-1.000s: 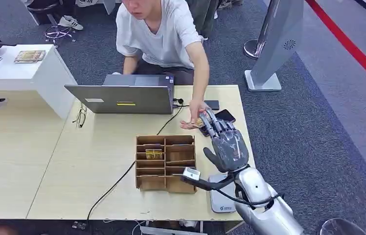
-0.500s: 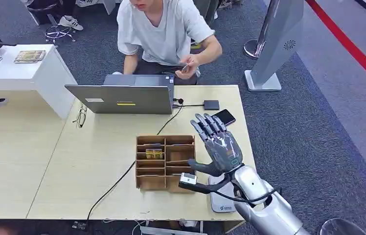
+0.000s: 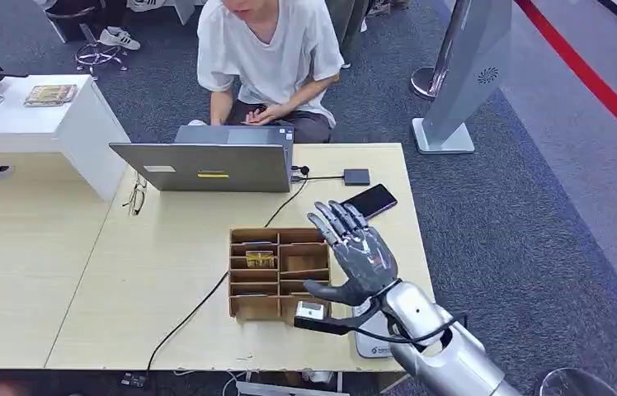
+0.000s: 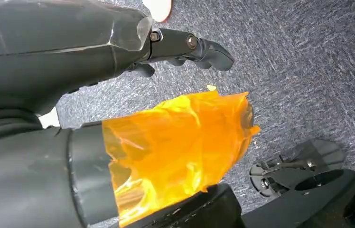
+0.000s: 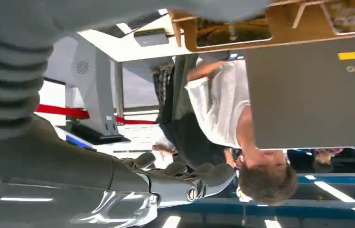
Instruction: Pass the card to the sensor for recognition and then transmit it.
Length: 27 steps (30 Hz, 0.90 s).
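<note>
My right hand (image 3: 355, 252) hovers with its fingers spread and nothing in it, above the right side of the brown wooden organizer (image 3: 243, 307). In the right wrist view its dark fingers (image 5: 185, 173) are stretched out with nothing between them. A yellowish card (image 3: 260, 259) lies in one of the organizer's left slots. The white sensor pad (image 3: 369, 342) lies at the table's front edge, partly hidden under my right forearm. My left hand (image 4: 190, 47) hangs over the carpet, its fingers loosely extended and holding nothing.
A person in a white shirt (image 3: 268, 58) sits behind the open laptop (image 3: 206, 165), both hands in their lap. A black phone (image 3: 369, 200) and a small black box (image 3: 356, 176) lie beyond my right hand. A black cable (image 3: 198, 305) crosses the table.
The person took the card from my right hand's fingertips and drew it back to their lap. My right hand, now holding nothing, pulled back and left toward the organizer.
</note>
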{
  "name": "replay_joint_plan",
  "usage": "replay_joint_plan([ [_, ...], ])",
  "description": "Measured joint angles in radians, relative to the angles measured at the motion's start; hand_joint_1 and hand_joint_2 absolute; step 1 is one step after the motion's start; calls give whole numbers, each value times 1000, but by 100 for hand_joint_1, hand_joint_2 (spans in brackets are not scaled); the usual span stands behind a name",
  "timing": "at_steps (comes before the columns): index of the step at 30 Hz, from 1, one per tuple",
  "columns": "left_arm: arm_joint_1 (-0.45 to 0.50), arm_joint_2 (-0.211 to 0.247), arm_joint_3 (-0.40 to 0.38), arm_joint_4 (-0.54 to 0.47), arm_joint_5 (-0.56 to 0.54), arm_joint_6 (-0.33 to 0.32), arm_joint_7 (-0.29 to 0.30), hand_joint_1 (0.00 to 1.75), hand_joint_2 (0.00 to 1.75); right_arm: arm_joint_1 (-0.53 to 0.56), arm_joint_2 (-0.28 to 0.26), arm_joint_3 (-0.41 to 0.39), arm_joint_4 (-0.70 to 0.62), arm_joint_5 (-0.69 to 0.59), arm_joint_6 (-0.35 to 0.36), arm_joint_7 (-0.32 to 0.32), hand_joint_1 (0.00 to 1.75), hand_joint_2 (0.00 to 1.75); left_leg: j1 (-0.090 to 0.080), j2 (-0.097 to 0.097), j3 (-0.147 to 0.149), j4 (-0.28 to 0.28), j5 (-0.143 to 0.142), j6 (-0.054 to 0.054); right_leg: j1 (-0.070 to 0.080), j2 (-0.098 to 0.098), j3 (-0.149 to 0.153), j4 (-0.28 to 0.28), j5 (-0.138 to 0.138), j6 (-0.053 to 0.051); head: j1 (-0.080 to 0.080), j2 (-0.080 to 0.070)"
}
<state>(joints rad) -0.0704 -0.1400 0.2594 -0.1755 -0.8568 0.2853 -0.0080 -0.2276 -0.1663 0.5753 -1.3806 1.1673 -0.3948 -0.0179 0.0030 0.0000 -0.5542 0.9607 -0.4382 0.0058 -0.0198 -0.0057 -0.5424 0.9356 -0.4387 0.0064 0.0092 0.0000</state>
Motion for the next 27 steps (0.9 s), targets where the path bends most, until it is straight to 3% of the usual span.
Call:
replay_joint_plan([
  [18,0,0,0,0,-6,2,-1,0,0,-12,0,71,13,-87,13,-51,0,175,0,0,0,0,0,0,0,0,0,0,0,0,0,0],
  [27,0,0,2,0,9,9,-5,0,0,-2,0,122,-100,-189,5,-122,0,175,0,0,0,0,0,0,0,0,0,0,0,0,0,0],
])
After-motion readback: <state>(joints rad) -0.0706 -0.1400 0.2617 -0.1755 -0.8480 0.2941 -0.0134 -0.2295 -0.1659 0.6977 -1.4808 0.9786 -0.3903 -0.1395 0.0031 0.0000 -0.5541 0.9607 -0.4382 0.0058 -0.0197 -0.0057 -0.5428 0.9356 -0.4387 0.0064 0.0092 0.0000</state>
